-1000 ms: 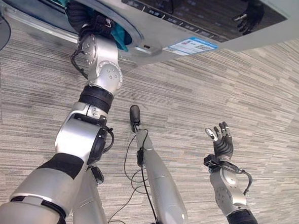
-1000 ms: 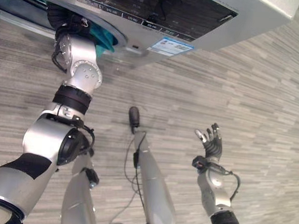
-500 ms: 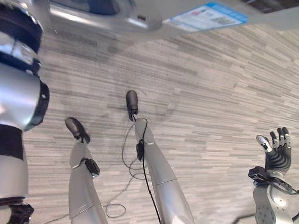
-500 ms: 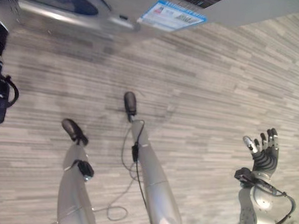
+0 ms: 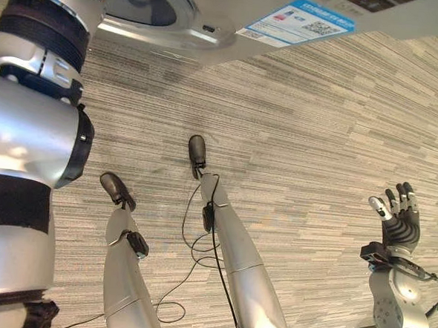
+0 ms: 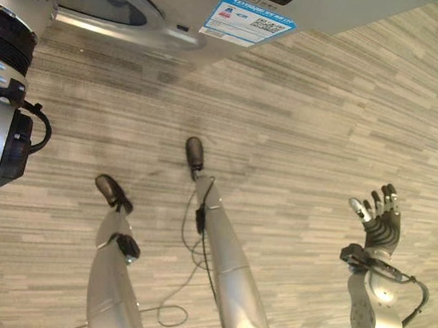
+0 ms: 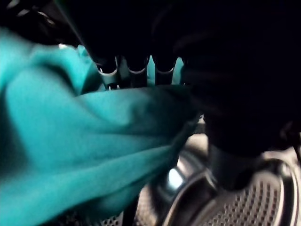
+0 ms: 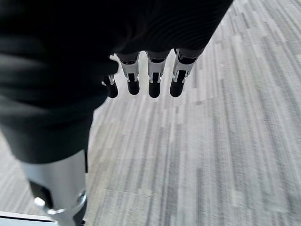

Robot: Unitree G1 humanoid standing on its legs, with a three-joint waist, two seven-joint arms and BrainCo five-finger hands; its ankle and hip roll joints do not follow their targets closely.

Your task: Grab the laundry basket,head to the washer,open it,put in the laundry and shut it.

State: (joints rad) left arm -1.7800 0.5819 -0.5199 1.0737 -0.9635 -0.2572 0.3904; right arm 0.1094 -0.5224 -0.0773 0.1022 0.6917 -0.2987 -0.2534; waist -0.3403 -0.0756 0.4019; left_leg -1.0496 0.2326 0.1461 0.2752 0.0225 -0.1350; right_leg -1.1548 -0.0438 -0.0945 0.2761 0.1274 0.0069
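left robot hand is reaching inside the washer, its arm going up through the round door opening at the top of the head views. in its wrist view, the dark fingers are lying against a teal cloth, the laundry, which is bunching across the hand and draping down in front of the perforated metal drum. whether those fingers are curling round the cloth or just lying on it cannot be told, since the hand is dark and the cloth is covering part of it.

right robot hand is hanging well apart from the washer, low on the robot's right side over the grey striped floor. its fingers are standing straight and spread, palm downward, and holding nothing; its own wrist view is showing the dark tips in a loose row above the same floor.

the washer's silver front is showing a blue and white label just beside the door opening.
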